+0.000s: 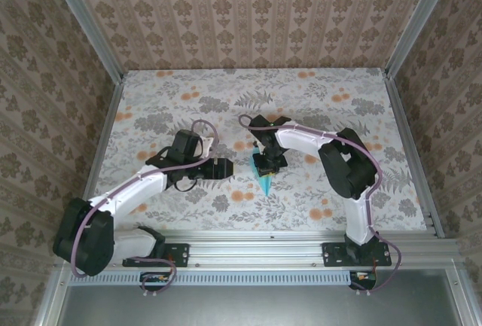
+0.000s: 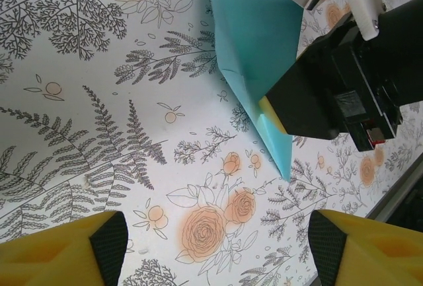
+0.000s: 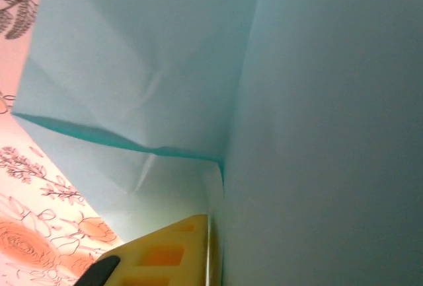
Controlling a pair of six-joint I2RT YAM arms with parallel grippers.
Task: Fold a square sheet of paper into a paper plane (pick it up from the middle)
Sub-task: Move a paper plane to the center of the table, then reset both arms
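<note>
Table: a floral-print table (image 1: 188, 92) inside patterned walls; both arms reach in from the near edge toward its middle
Paper plane: the light turquoise paper plane (image 1: 265, 183) lies near the middle of the table, a little toward the near edge, between the two hands; its sharp tip points at the near edge
Left hand: the left hand (image 1: 224, 168) sits just left of the plane and apart from it; its yellow fingertips (image 2: 99, 246) stand wide apart above bare table, with nothing between them
Right hand: the right hand (image 1: 265, 162) is on the far part of the plane, covering it from above; I cannot tell whether its fingers pinch the paper or stand slightly parted
Top view: gives the layout; the plane is a small turquoise spike sticking out from under the right hand, its folds too small to read
Left wrist view: brings the plane close; a broad flat flap, a crease running down to the tip, and the right hand's black body over the paper; a pale yellow fingertip (image 2: 272, 115) touches the paper's upper face short of the tip
Right wrist view: the turquoise paper sits right against the lens; two faces meet at a crease; one yellow finger (image 3: 165, 253) lies alongside the paper wall at the bottom; a corner of flowered table shows at the left
</note>
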